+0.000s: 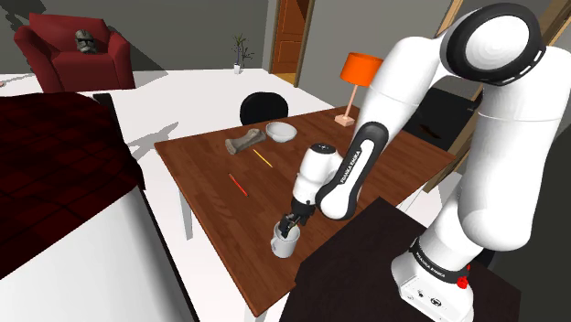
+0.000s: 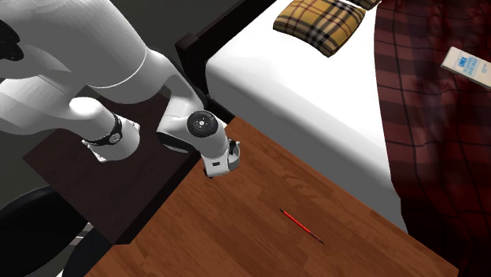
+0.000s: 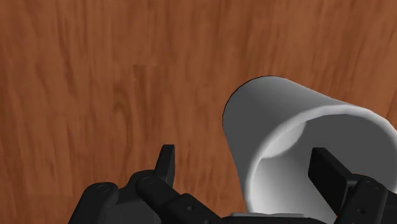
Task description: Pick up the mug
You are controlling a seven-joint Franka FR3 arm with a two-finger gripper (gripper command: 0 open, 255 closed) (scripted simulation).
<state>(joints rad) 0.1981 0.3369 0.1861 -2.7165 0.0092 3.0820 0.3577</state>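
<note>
A white mug (image 1: 285, 243) stands upright on the brown wooden table (image 1: 206, 174), near the edge closest to the stand. My black gripper (image 1: 289, 224) reaches down onto it from above. In the wrist view the mug (image 3: 267, 121) sits close under the hand, and the gripper (image 3: 248, 168) is open. One finger (image 3: 167, 164) hangs outside the mug and the other finger (image 3: 331, 173) is inside it, so they straddle its wall without clasping it. From the second exterior view the white hand (image 2: 220, 157) covers the mug.
Farther along the table lie a red pencil (image 1: 238, 184), a yellow pencil (image 1: 262, 158), a grey dumbbell-like object (image 1: 245, 141) and a pale bowl (image 1: 281, 132). An orange lamp (image 1: 359, 82) stands at the far corner. A bed (image 2: 315, 102) runs alongside the table.
</note>
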